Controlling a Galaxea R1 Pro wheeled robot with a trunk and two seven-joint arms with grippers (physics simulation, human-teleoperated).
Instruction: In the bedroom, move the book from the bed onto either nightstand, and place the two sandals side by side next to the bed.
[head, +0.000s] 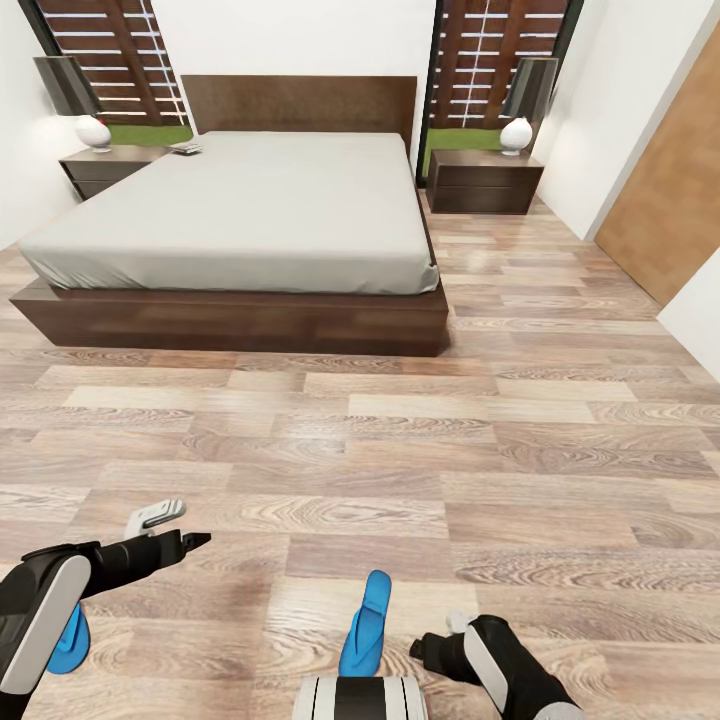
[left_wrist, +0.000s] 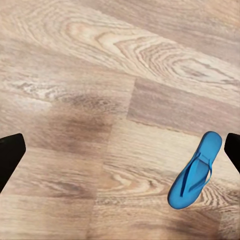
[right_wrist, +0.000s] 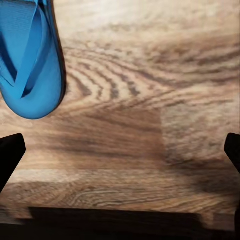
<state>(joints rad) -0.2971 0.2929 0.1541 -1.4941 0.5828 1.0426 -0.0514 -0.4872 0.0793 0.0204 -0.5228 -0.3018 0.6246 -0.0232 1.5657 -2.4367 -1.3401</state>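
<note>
The bed (head: 260, 205) stands at the far middle of the bedroom, and the book (head: 186, 148) is a small flat shape on its far left corner. A nightstand (head: 108, 166) flanks the bed on the left and another nightstand (head: 485, 182) on the right. One blue sandal (head: 366, 625) lies on the floor just in front of me, beside my right gripper (head: 440, 635), which is open and empty. The other sandal (head: 68, 640) is half hidden behind my left arm. My left gripper (head: 172, 528) hovers open over bare floor. A sandal (left_wrist: 196, 172) lies off to one side of the open left gripper (left_wrist: 120, 150). A sandal (right_wrist: 27, 60) also lies beyond the open right gripper (right_wrist: 120, 150).
A white lamp (head: 93, 131) stands on the left nightstand and a matching lamp (head: 517, 134) on the right one. A brown door (head: 668, 185) is in the right wall. Wide wood-plank floor (head: 400, 440) lies between me and the bed.
</note>
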